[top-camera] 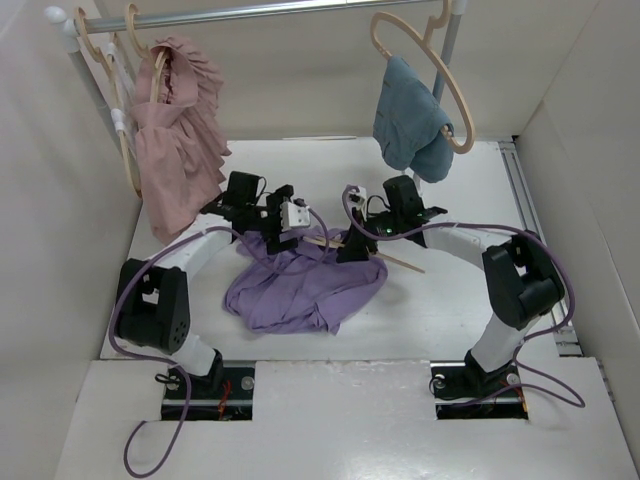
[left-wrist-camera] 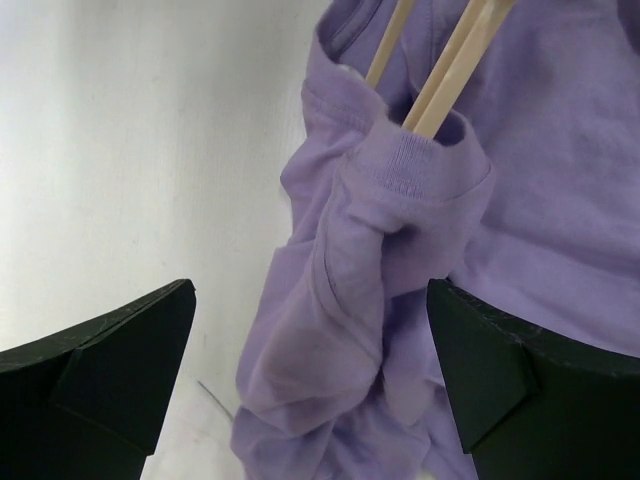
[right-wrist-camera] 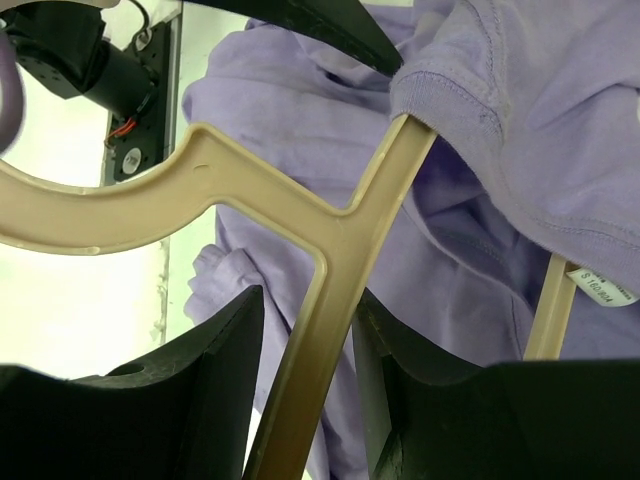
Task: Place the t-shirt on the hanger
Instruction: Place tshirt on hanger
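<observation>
- Fabric of the soft lavender-purple short-sleeved t-shirt (top-camera: 300, 290) lies crumpled on the white tabletop (top-camera: 450, 310), between the two arms. It looks light and limp, and is likely to sag and slip unless it is taken by a firmer edge such as the ribbed collar (right-wrist-camera: 450, 95).
- Passing under that collar into the neck opening is the thin pale beige wooden clothes hanger (right-wrist-camera: 330, 230). It looks stiff and smooth, so it should bear a firm pinch on a bar.
- The right pincer (right-wrist-camera: 308, 300) is pressed onto the hanger's straight bar, with one finger on each side.
- The left pincer (left-wrist-camera: 310, 290) is spread wide over a bunched fold of the shirt and grips nothing.
- No true container shows. At the back, a dusty-pink garment (top-camera: 175, 150) and a blue-grey garment (top-camera: 410, 125) hang from the metal rail (top-camera: 260, 12).
</observation>
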Available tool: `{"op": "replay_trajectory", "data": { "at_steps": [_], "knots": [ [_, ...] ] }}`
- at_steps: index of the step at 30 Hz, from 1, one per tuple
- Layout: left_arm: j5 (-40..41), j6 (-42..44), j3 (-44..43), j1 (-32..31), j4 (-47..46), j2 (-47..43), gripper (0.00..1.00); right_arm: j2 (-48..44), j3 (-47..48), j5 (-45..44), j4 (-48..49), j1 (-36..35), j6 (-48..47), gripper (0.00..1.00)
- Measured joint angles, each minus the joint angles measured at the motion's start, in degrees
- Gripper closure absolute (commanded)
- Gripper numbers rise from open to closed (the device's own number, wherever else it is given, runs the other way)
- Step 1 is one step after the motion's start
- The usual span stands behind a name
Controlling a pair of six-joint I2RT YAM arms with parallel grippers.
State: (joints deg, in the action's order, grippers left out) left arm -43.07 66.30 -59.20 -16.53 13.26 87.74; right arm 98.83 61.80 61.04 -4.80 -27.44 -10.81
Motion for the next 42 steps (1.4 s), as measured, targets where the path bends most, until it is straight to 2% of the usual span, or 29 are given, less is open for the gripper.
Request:
{"op": "replay_trajectory", "data": {
  "at_steps": [11, 13, 15, 16, 28, 29, 32, 35, 36, 37, 38, 39, 42],
  "knots": [
    [-2.91, 9.75, -2.36, -2.27, 2.4, 5.75, 0.02, -0.57, 1.27, -0.09, -3.19, -1.01, -0.52, 1.0],
    [-3.37, 10.84, -2.71, -2.67, 3.85, 6.43, 0.38, -0.74, 2.03, -0.07, -4.26, -1.33, -0.87, 1.0],
    [-3.54, 11.34, -3.43, -3.5, 5.16, 6.99, 0.89, -0.74, 2.99, -0.04, -5.44, -1.57, -1.36, 1.0],
    [-3.63, 11.23, -3.82, -3.89, 5.62, 7.19, 1.0, -0.74, 3.48, 0.0, -5.97, -1.6, -1.62, 1.0],
    [-5.05, 9.66, -5.75, -3.52, 11.21, 7.39, 1.0, -0.74, 5.9, -0.15, -8.96, -1.46, -3.34, 0.99],
    [-5.33, 9.66, -6.4, -3.3, 12.66, 7.37, 1.0, -0.72, 6.25, -0.11, -9.33, -1.51, -3.39, 0.82],
    [-6.32, 8.15, -7.69, -2.73, 15.3, 6.99, 1.0, -0.7, 7.74, -0.74, -10.45, -1.49, -3.41, 0.48],
    [-6.32, 3.89, -7.58, -2.45, 16.26, 5.18, 1.0, -0.7, 9.05, -2.84, -10.99, -1.07, -2.73, 0.38],
    [-6.16, 2.49, -7.5, -2.45, 16.35, 4.37, 1.0, -0.74, 9.33, -3.85, -10.78, -0.63, -2.19, 0.26],
    [-6.16, 1.16, -7.37, -2.47, 16.24, 3.5, 1.0, -0.9, 9.49, -5.05, -10.62, -0.2, -1.4, 0.19],
    [-6.14, -0.02, -7.04, -2.47, 15.98, 2.56, 1.0, -1.14, 9.53, -6.64, -10.43, 0.17, -0.57, 0.19],
    [-6.01, -0.85, -6.6, -2.49, 15.76, 1.64, 1.0, -1.57, 9.53, -8.33, -10.34, 0.46, 0.11, 0.03],
    [-5.11, -1.57, -4.39, -2.45, 15.32, -1.27, 1.0, -4.48, 9.51, -14.93, -10.47, 1.03, 3.04, 0.0]
  ]
}}
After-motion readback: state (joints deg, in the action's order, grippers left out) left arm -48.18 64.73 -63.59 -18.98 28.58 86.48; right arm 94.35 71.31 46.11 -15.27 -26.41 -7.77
